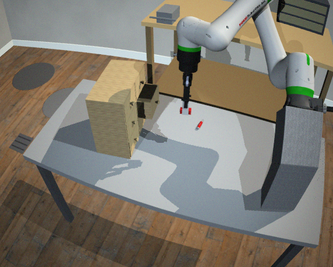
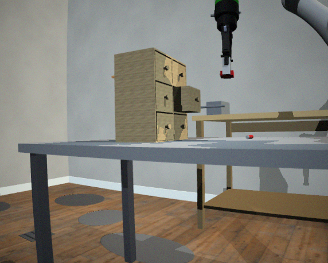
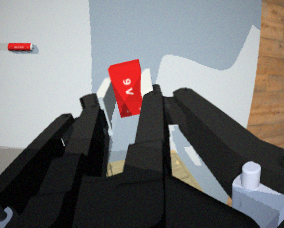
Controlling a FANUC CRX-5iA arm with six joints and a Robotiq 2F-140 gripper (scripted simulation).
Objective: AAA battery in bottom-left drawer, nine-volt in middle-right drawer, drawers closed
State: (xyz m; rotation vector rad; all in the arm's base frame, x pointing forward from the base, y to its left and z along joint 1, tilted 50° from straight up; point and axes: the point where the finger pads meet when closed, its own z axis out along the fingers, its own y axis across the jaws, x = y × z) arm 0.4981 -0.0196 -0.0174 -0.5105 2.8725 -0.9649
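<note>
My gripper (image 1: 185, 108) points straight down and is shut on the red nine-volt battery (image 1: 181, 111), held high above the table to the right of the chest; the battery also shows in the exterior view (image 2: 226, 74) and in the wrist view (image 3: 127, 88). The small wooden chest (image 1: 117, 108) stands on the table's left part. Its middle-row right drawer (image 1: 149, 97) is pulled out and open; it shows from the front in the exterior view (image 2: 187, 99). The other drawers are pushed in. The red AAA battery (image 1: 199, 125) lies on the table right of the gripper and shows in the wrist view (image 3: 20, 47).
The arm's grey base block (image 1: 297, 151) stands at the table's right end. A wooden side table with a grey box (image 1: 167, 13) stands behind.
</note>
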